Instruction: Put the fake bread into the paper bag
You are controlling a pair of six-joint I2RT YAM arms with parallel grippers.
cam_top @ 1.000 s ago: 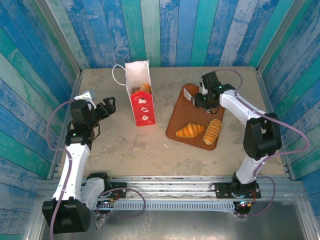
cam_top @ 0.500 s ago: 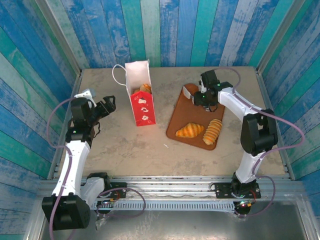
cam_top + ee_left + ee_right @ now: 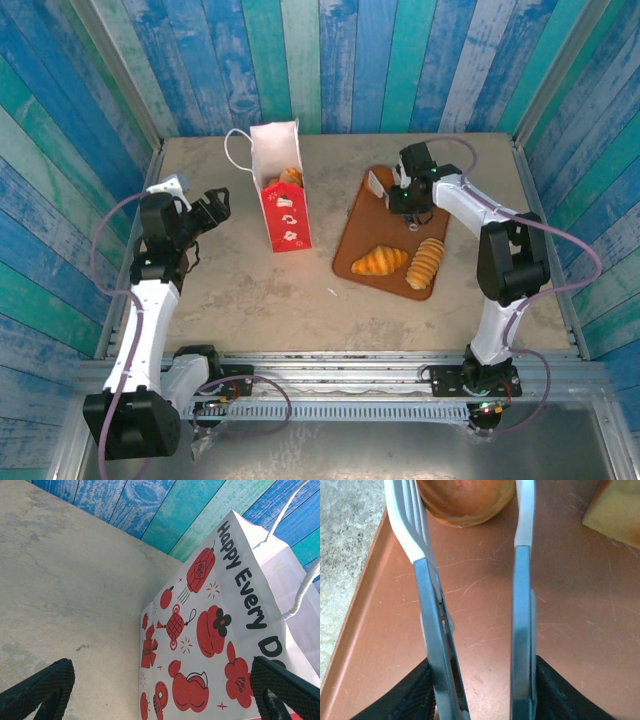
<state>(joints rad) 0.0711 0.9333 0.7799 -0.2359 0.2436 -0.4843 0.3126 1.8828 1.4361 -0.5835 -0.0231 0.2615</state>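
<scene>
On the white side of the paper bag (image 3: 215,645), black letters read "Happy Every D", cut off toward four o'clock. Marks on its red front are unreadable.

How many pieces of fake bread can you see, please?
5: croissant and ridged horn on the tray, cube bun and round bun farther back on it, one roll in the paper bag, which may hide more.

From high at the near edge, you look down on the whole tabletop (image 3: 250,270). Left wrist view sits well above the table, close beside the bag (image 3: 210,630); right wrist view hugs the tray (image 3: 570,605). The overhead view shares both.
</scene>
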